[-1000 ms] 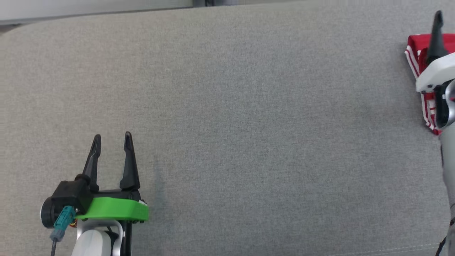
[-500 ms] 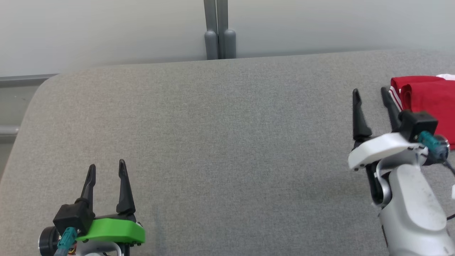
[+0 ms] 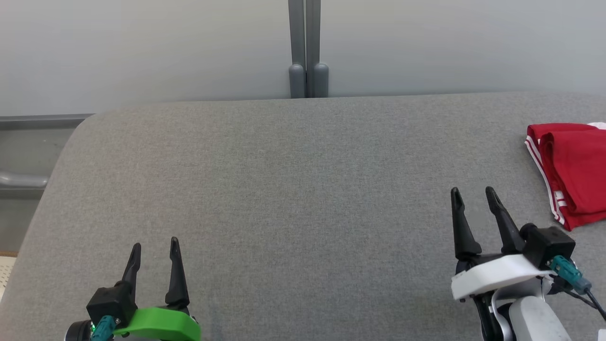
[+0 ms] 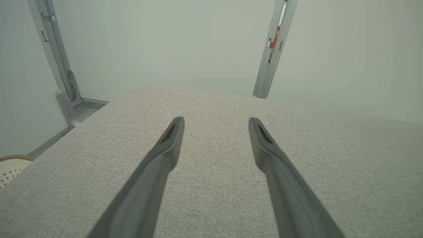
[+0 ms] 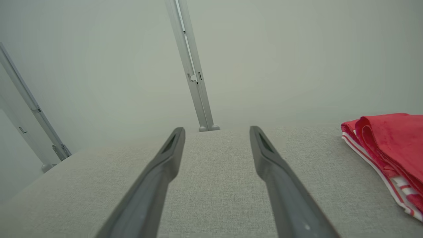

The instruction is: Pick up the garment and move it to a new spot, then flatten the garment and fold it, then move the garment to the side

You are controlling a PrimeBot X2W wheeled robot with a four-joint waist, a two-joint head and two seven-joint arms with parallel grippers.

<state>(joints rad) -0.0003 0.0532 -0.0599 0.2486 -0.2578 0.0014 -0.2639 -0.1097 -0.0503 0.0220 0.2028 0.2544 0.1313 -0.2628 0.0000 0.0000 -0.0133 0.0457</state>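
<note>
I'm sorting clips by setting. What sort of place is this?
Probably a lab or test booth, not a home: a broad table covered in grey fabric, bare pale wall panels joined by a metal post, and just one folded red garment lying on it.

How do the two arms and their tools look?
Each tool has two long, dark, tapering fingers. The left tool has a green mount, the right tool a white mount. Beside each sits a black block with a teal connector; a dark cable leaves the right one. The right forearm is pale grey.
</note>
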